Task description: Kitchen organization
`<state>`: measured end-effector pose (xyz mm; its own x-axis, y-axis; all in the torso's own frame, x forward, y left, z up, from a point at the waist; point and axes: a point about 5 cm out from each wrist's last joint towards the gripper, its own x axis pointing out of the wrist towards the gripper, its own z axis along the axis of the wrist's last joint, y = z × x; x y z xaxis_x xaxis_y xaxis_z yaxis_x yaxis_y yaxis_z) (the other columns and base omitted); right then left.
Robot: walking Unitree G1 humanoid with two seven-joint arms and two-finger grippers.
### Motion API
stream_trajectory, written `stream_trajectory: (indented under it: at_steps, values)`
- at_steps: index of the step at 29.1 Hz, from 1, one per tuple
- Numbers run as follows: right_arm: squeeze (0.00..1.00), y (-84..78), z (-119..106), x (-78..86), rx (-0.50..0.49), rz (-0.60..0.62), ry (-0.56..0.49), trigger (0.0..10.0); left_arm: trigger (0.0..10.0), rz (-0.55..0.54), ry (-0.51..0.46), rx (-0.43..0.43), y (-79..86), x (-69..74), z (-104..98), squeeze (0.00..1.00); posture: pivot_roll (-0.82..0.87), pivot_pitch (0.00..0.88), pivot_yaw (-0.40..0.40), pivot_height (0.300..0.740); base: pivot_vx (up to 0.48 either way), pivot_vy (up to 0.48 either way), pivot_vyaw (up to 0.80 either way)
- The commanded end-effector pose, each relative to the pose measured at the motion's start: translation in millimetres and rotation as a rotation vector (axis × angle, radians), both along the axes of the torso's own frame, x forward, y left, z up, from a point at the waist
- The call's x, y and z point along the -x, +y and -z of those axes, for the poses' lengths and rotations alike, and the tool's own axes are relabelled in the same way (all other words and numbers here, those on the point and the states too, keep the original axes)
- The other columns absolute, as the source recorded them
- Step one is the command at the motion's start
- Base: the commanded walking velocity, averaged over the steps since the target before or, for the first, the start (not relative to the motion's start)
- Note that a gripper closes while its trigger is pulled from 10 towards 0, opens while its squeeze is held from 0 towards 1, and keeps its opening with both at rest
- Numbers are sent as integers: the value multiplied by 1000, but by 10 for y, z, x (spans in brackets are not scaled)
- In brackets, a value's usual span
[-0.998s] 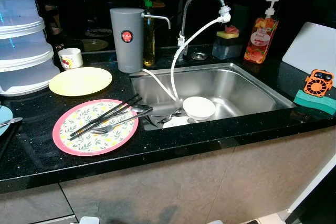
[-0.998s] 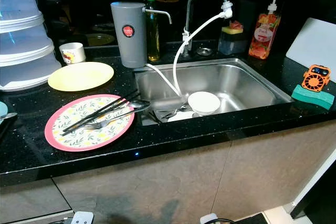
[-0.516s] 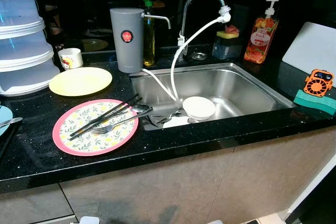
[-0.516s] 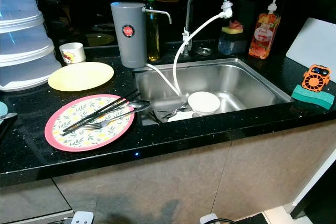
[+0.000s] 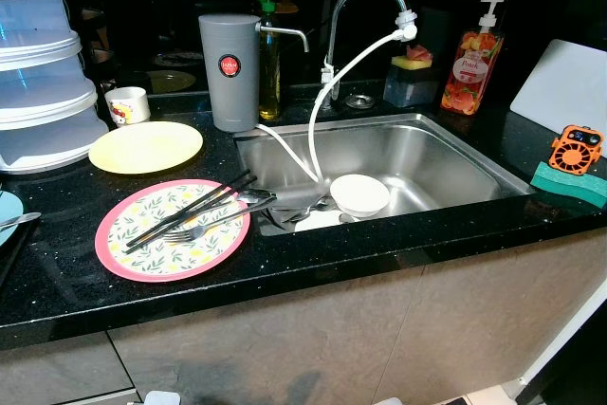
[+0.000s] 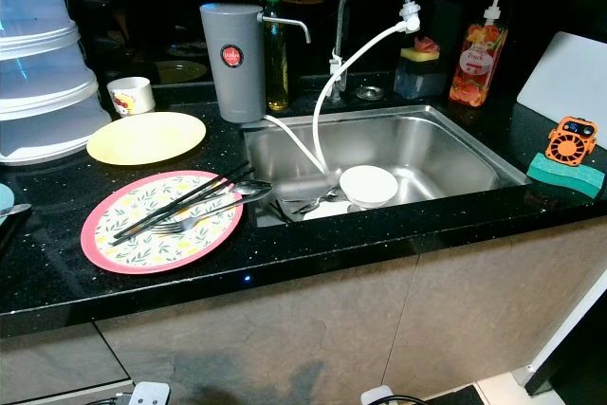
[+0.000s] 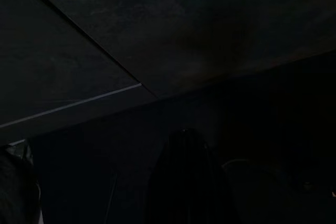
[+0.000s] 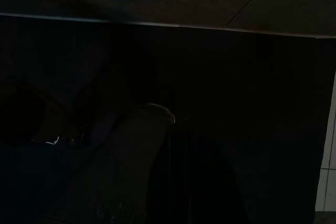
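A pink floral plate [image 5: 173, 230] lies on the black counter [image 5: 57, 272] left of the sink. Black chopsticks [image 5: 190, 208], a fork [image 5: 194, 230] and a spoon [image 5: 254, 198] rest across it. Behind it sits a yellow plate [image 5: 145, 147], with a small white cup [image 5: 127, 104] further back. In the steel sink [image 5: 446, 154] a white bowl [image 5: 358, 194] stands beside some loose cutlery [image 5: 303, 211]. Both arms hang idle below the counter. My left gripper [image 7: 184, 182] and right gripper [image 8: 157, 166] are only dark shapes against the dark floor.
A grey water filter [image 5: 229, 71], an oil bottle [image 5: 269, 64], a faucet [image 5: 365, 2] with a white hose, a sponge holder [image 5: 410, 78] and a soap bottle [image 5: 469, 68] line the back. Stacked white food covers [image 5: 38, 73] stand far left. A white board [image 5: 564, 82] and an orange fan on a green sponge [image 5: 569, 177] are right.
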<state>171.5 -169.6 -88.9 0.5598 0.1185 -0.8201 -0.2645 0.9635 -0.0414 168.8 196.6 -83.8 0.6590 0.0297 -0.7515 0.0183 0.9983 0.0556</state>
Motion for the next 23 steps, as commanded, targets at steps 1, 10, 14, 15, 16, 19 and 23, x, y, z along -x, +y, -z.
stream_trajectory:
  at_steps: [1, 10, 14, 15, 16, 19, 23]
  values:
    - [0, 18, -4, -7, -4, -8, -8, 10000, 10000, 13, 16, -12, 11, 13, 9, 0, 36, 6, 4, 740, 0, 0, 0]
    - [0, 1, -10, -17, 4, -21, -9, 10000, 10000, 8, 20, -17, 18, 30, 16, 0, 29, 0, -2, 740, 0, 0, 0]
    - [0, -15, -10, -14, 8, -31, -5, 10000, 10000, -17, 21, -11, 16, 65, 29, 0, 32, 0, -4, 740, 0, 0, 0]
    - [0, -14, -6, -6, 12, -43, 1, 10000, 10000, -26, 25, -6, 15, 77, 35, 0, 29, 0, 1, 740, 0, 0, 0]
    - [0, -23, -10, -12, 17, -41, -3, 10000, 10000, -18, 31, 0, 3, 86, 41, 0, 23, 0, 2, 740, 0, 0, 0]
    - [0, -34, -24, -36, 5, -17, -18, 10000, 10000, 20, 35, 4, -44, 94, 50, 0, 32, 0, -19, 740, 0, 0, 0]
    - [0, 11, 0, 5, 18, -88, 7, 10000, 10000, -64, 4, 10, -13, 89, 35, 0, 36, 0, -20, 740, 0, 0, 0]
